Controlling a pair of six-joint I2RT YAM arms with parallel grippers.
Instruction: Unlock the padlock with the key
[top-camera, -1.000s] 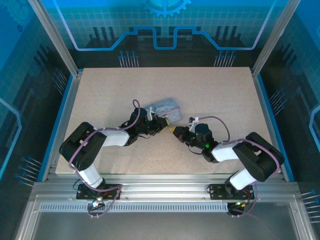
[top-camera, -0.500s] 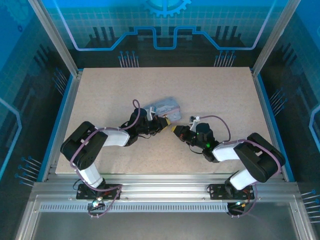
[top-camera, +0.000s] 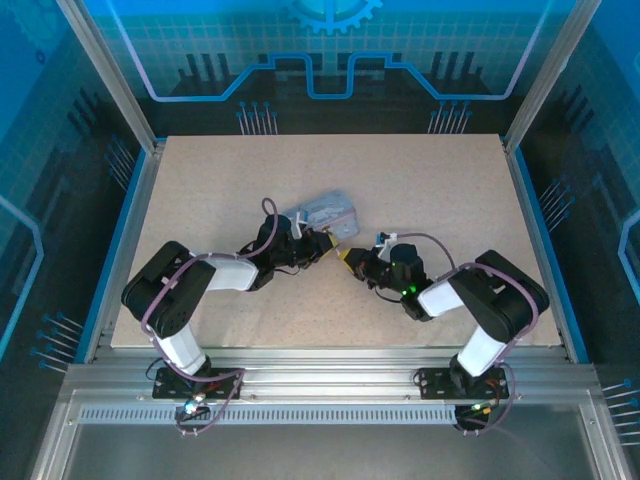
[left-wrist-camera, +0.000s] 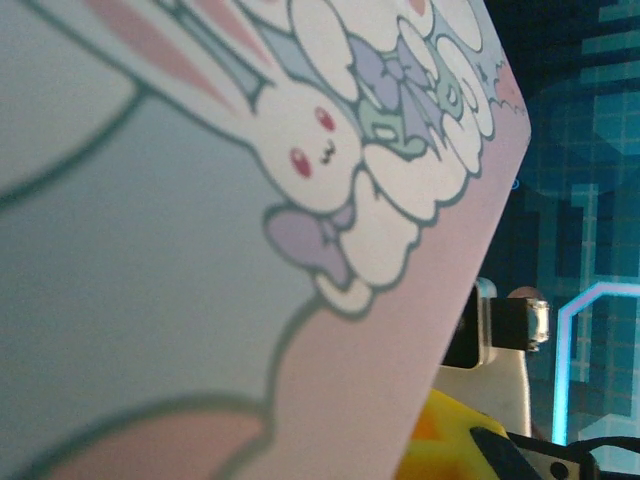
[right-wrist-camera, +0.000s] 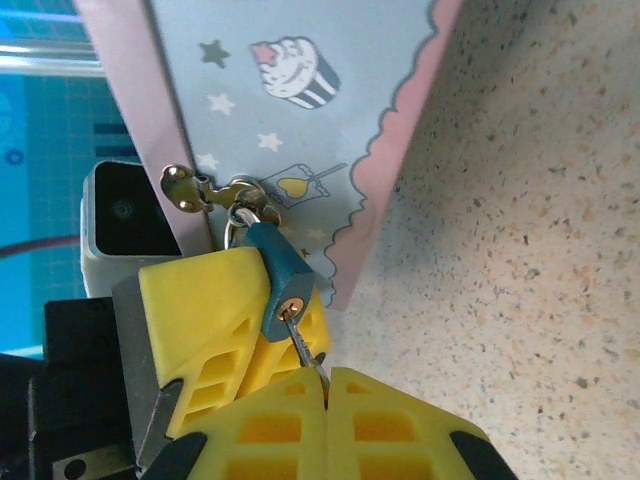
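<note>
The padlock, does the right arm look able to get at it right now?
Probably yes: the right gripper, shut on the key, has its tip at the keyhole of the padlock, with nothing between them.

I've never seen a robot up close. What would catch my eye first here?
A pale blue tin with a cartoon bunny lies mid-table, where both arms meet. On its clasp sits a tiny blue padlock, pinched between the yellow fingers of the left claw. The right claw, pressed shut, holds a thin key with its tip at the padlock's keyhole.
</note>
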